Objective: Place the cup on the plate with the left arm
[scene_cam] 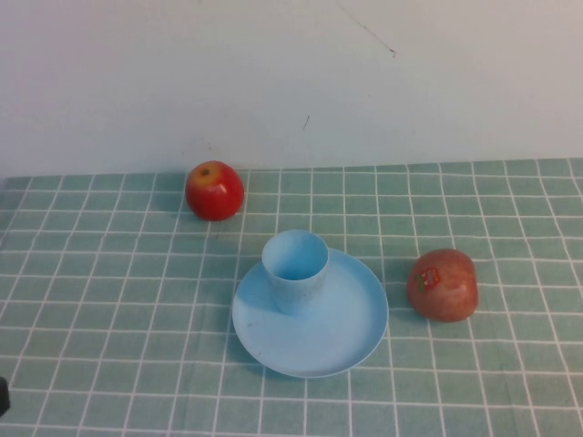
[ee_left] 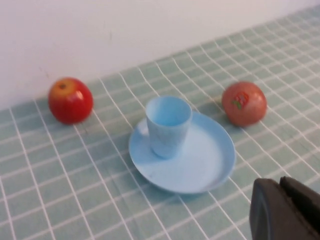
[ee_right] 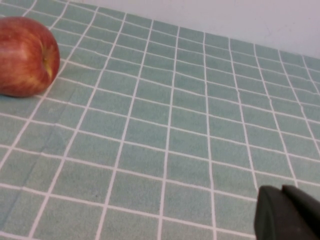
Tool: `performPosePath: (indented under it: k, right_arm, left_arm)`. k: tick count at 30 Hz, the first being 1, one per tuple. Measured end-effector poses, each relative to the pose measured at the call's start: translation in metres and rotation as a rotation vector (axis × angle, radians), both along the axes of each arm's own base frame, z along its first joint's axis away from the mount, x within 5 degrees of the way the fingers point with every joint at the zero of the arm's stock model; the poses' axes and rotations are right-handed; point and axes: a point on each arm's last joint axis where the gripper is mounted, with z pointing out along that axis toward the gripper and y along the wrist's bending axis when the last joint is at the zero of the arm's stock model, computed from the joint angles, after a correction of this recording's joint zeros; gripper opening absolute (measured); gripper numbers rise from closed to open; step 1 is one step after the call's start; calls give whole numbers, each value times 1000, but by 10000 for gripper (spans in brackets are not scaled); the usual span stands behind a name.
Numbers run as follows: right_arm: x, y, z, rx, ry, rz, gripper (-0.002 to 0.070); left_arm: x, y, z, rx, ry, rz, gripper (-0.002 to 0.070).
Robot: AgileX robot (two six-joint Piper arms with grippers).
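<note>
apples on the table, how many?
2. One red apple near the wall, left of the cup; one sticker apple right of the plate.

A red apple rests on the worktop, which is covered in a green checked cloth. The right hand shows as a black shape, well apart from the apple.
</note>
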Motion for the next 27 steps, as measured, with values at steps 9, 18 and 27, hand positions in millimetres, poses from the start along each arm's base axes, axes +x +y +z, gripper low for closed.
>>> performPosePath:
  k: [9,18,27]
  right_arm:
    - [0,0,0,0,0,0,-2]
    - [0,0,0,0,0,0,-2]
    - [0,0,0,0,0,0,-2]
  left_arm:
    - [6,13,-77,-140,-161,287,2]
    - [17,22,-185,-208,32,590,2]
    - [19,25,-184,-250,-14,654,1]
